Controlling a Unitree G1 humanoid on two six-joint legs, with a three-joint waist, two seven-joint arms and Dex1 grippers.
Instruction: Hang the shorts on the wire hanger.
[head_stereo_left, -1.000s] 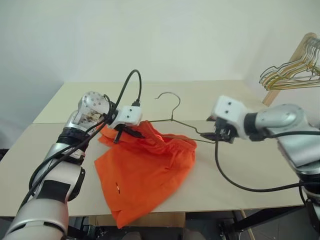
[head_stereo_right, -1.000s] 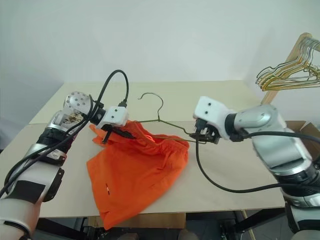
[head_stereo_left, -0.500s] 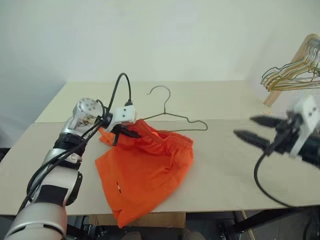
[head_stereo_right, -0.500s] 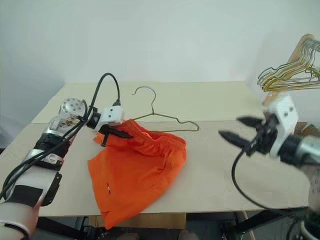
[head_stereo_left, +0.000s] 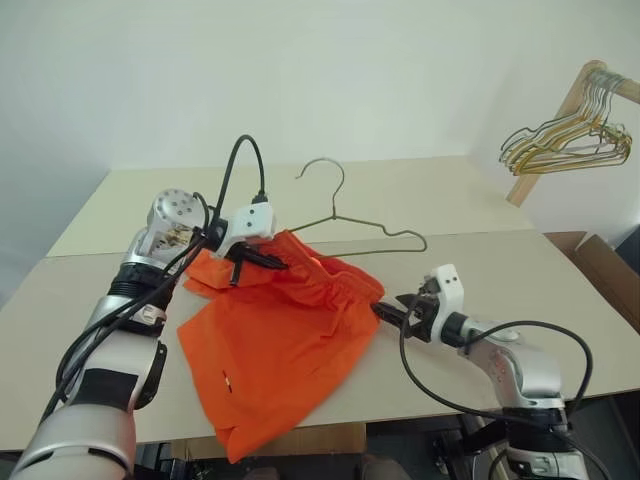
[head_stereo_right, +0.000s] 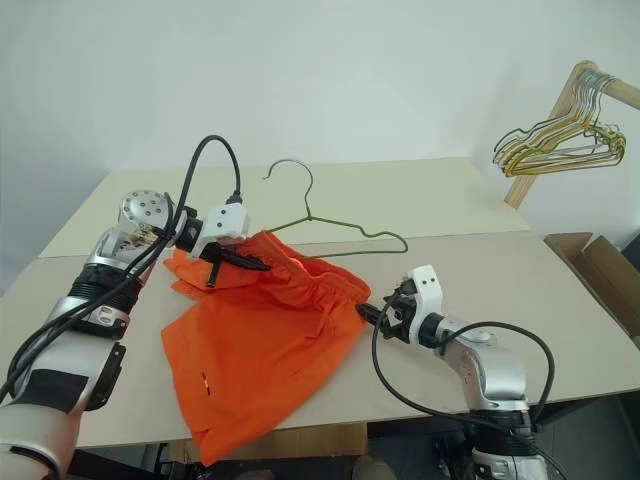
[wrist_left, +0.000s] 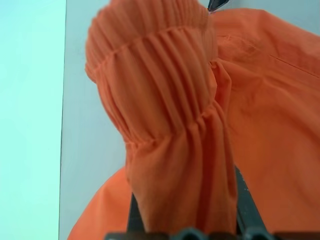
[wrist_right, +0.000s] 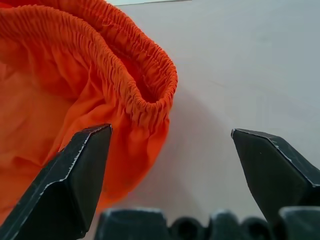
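Orange cloth shorts (head_stereo_left: 290, 330) with a gathered elastic waistband lie spread on the pale beige counter (head_stereo_left: 500, 280), one leg hanging over its near edge. At the nearer right, the right end effector (head_stereo_left: 392, 311) sits low over the counter with its two black fingers (wrist_right: 75, 175) spread wide apart and holding nothing; it points at the waistband's right end, its tips just beside the cloth. Further back on the left, the left end effector (head_stereo_left: 262, 261) is clamped on a bunched fold of the waistband at the shorts' upper left, lifting that part slightly off the counter. Behind the shorts, the thin dark olive-grey wire hanger (head_stereo_left: 375, 232) lies flat on the counter, its curved hook toward the wall and its left part running under the raised waistband. Farthest back on the right, a bunch of gold and silver wire hangers (head_stereo_left: 565, 145) hangs from a slanted wooden rail (head_stereo_left: 550, 125).
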